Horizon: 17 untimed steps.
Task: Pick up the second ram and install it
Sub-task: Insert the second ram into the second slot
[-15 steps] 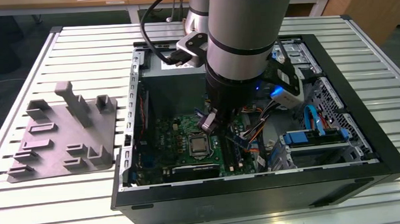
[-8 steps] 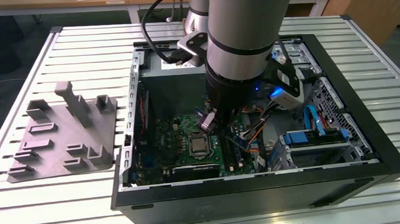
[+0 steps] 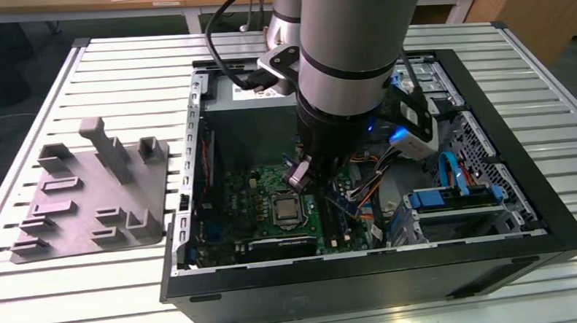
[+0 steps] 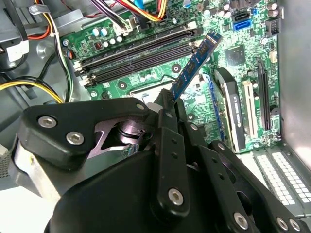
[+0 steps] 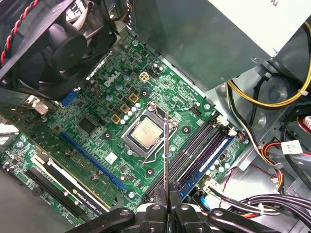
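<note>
My gripper (image 3: 302, 177) reaches down into the open computer case, above the green motherboard (image 3: 241, 200). It is shut on the second ram (image 4: 197, 60), a thin strip with small chips that sticks out past the fingertips (image 4: 165, 99). In the first wrist view the ram (image 5: 166, 155) shows edge-on as a thin line rising from the gripper (image 5: 167, 206), hanging above the board between the processor socket (image 5: 143, 133) and the long black slots (image 5: 194, 148). In the second wrist view the slots (image 4: 138, 48) lie beyond the ram's free end, and the ram is apart from them.
The grey moulded holder tray (image 3: 86, 207) lies on the slatted table at the exterior view's left. Inside the case are the grey power-supply box (image 3: 242, 101), a black fan (image 5: 53, 43), coloured cable bundles (image 3: 372, 176) and blue drive parts (image 3: 446, 198). The black case walls (image 3: 371, 271) surround the board.
</note>
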Tool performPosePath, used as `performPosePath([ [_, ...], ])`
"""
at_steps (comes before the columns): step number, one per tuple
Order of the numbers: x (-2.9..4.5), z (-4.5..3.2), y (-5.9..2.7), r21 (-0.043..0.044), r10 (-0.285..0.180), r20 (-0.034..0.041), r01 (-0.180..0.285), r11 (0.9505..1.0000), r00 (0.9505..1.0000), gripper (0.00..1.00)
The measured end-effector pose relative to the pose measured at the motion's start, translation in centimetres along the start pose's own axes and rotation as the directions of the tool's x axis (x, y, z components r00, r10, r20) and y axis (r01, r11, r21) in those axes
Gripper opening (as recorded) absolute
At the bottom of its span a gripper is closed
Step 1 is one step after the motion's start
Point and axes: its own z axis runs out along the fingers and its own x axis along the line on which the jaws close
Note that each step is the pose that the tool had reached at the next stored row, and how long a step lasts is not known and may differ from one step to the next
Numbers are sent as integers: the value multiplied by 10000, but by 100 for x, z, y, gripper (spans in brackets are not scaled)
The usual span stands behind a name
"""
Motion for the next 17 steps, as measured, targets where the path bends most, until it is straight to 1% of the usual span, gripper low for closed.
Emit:
performPosePath([
  [10, 0, 1, 0, 17, 368, 16, -368, 9993, 9993, 14],
  [17, 0, 1, 0, 32, 669, 28, -669, 9978, 9978, 14],
])
